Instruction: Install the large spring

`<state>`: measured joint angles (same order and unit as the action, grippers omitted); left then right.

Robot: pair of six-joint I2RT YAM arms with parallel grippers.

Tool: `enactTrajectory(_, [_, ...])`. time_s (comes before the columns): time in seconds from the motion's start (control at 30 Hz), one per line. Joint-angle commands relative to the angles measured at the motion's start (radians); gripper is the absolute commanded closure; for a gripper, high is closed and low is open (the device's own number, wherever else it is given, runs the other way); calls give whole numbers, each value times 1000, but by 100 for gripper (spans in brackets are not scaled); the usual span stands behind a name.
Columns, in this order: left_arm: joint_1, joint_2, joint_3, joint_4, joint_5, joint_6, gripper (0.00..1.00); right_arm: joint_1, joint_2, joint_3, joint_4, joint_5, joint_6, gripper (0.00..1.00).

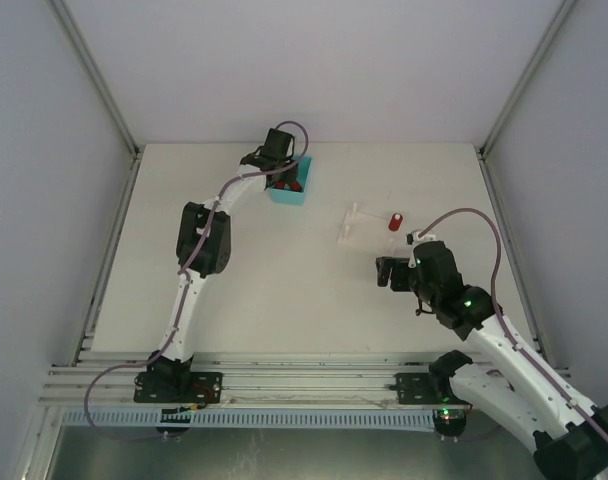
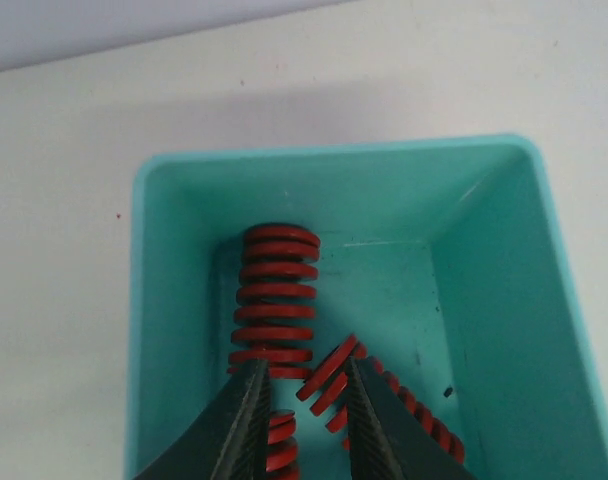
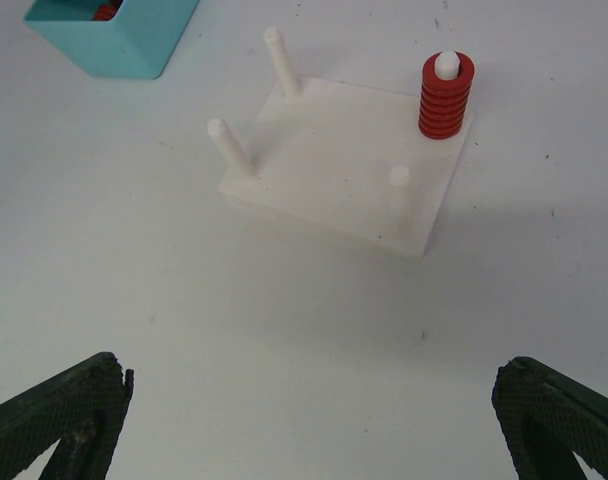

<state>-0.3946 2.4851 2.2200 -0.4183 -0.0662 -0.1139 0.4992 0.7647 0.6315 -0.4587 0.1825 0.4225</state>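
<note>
We saw left pincer nearly together among red springs in teal bin, grip unclear; right pincer wide apart.

white table, aluminium rails, grey walls

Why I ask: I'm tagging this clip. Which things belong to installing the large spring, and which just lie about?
Job: large spring, teal bin, left gripper over it, white peg base.
Lying about: other springs in the bin, spring already on a peg, right gripper, open.
</note>
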Motion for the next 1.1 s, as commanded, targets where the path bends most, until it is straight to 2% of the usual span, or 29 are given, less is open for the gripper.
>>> enactTrajectory(0.0, [-1,28,43,-29,11,15,73,2,0,26,-4,4,-4,0])
enactTrajectory(0.23, [-1,20,36,-91,-23,10,73,2,16,21,0,12,-7,0])
enactTrajectory(0.47, [0,-46,-48,-120,-41,-11,72,2,15,9,13,16,-5,0])
enactTrajectory(0.83, [0,-83,-50,-167,-75,-58,71,2,35,3,29,25,-12,1])
enactTrajectory(1.07, [-1,-113,-129,-183,-69,-54,71,2,47,1,44,33,-14,1])
